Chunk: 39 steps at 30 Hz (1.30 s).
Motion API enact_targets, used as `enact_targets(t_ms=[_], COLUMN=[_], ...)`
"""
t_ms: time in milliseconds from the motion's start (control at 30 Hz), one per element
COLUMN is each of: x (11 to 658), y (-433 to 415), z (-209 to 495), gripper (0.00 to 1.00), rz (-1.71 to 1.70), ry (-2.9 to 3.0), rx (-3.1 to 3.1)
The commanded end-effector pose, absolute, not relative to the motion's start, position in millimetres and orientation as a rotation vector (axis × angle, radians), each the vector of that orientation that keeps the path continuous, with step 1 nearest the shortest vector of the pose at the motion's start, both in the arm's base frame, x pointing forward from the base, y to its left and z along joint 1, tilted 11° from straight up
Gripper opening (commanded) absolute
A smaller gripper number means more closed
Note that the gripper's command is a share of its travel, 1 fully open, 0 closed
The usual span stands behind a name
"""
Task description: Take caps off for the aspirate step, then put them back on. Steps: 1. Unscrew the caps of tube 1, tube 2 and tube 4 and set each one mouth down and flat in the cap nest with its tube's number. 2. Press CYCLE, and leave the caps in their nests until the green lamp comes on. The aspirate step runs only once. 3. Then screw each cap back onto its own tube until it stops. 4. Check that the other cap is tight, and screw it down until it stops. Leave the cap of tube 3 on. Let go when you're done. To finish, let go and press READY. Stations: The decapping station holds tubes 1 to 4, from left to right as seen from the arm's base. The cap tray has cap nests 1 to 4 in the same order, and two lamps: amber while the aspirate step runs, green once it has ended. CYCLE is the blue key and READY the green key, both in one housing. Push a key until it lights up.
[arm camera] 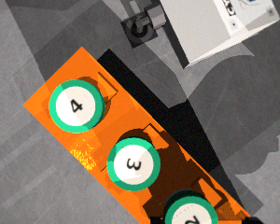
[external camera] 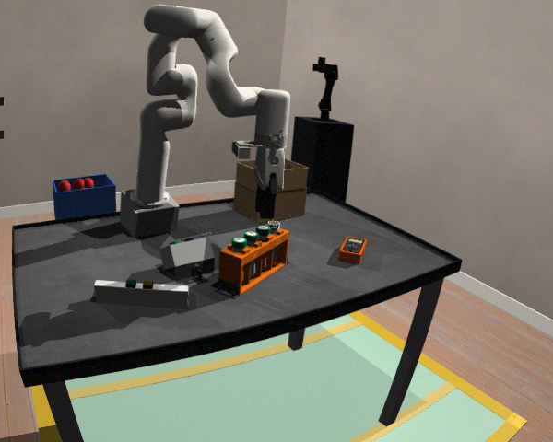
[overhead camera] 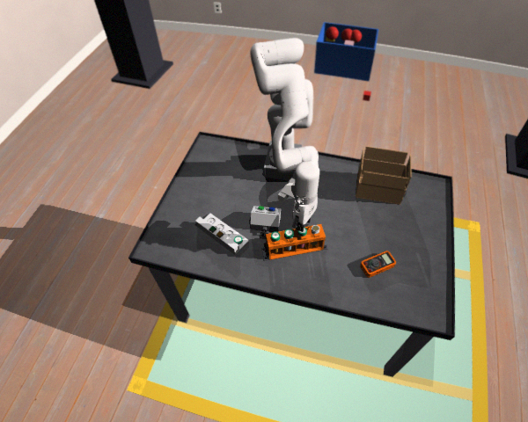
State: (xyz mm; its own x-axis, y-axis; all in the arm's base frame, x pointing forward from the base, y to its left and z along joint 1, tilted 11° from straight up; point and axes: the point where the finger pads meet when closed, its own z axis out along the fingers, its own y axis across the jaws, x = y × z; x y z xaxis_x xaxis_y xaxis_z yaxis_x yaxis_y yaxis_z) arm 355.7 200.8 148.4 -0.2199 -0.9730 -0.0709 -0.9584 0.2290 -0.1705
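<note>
Hovering gripper (external camera: pixel 266 205) over rack (external camera: pixel 229 266), partly open, empty | caps 4 (arm camera: pixel 76 105), 3 (arm camera: pixel 133 165), 2 (arm camera: pixel 191 212) on | cap 1 (overhead camera: pixel 239 240) in tray (overhead camera: pixel 203 221)

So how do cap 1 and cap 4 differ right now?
Cap 1 sits in an end nest of the white cap tray; cap 4 is on its tube in the orange rack. Tube 1 stands open; tube 4 is covered. Both caps are green-rimmed with white tops.
</note>
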Motion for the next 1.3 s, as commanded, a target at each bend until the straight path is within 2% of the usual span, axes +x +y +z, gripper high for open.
enact_targets(t_ms=[0,367,1267], x=[357.8,362.7,364.1], y=[202.2,203.1,203.4], z=[141.1,115.0,107.6], gripper=[0.46,0.46,0.46], rz=[-0.136,-0.136,-0.136], ry=[2.329,2.329,2.329], rx=[-1.850,-1.850,-1.850])
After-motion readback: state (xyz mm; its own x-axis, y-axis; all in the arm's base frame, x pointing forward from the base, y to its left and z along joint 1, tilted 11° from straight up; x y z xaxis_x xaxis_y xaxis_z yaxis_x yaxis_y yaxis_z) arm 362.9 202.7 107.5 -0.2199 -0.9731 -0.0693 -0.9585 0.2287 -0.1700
